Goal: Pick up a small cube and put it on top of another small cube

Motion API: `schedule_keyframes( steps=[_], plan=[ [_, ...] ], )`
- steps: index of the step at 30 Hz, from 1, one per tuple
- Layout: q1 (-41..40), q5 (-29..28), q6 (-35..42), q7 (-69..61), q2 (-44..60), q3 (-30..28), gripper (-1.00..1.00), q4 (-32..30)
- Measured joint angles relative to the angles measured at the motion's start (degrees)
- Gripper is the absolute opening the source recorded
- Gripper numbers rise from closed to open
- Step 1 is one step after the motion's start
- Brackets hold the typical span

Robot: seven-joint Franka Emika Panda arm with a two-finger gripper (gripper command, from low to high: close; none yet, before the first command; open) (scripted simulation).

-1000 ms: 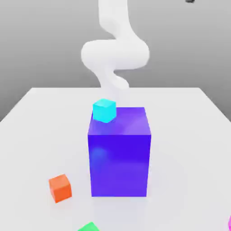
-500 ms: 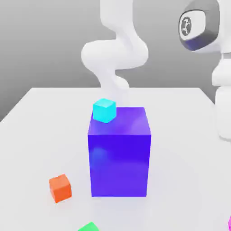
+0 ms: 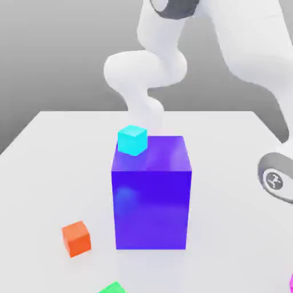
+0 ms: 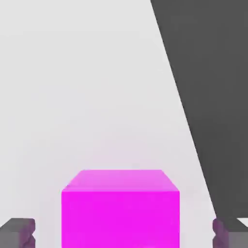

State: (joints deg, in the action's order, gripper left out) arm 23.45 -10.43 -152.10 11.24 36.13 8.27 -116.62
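the gripper is open wide, w/ the pink cube between its fingers & a gap on either side, so nothing's held. pink cube sits on the white table, near the table's edge; dark floor past that. in the ext. view a bit of the same cube pokes in at the far right, low down.

the arm reaches over to the ext. view's right, its lower part bent down at that side.

big blue block stands upright mid-table, w/ the small cyan cube on top, at the top's left side in the ext. view. orange cube is on the table, near the block, to the ext. view's left. green cube is partly in view at the bottom, cut off by the frame.
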Motion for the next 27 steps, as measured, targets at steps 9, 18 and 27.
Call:
schedule_keyframes(
  steps=[9,18,27],
  plan=[
    [-1.40,2.02,5.21,-1.06,-7.00,1.13,-1.00,-1.85],
    [-13.51,9.93,6.36,6.50,-16.69,-9.41,-1.00,-10.07],
    [-21.46,16.24,0.24,9.75,-12.76,-15.03,1.00,-12.23]
  ],
)
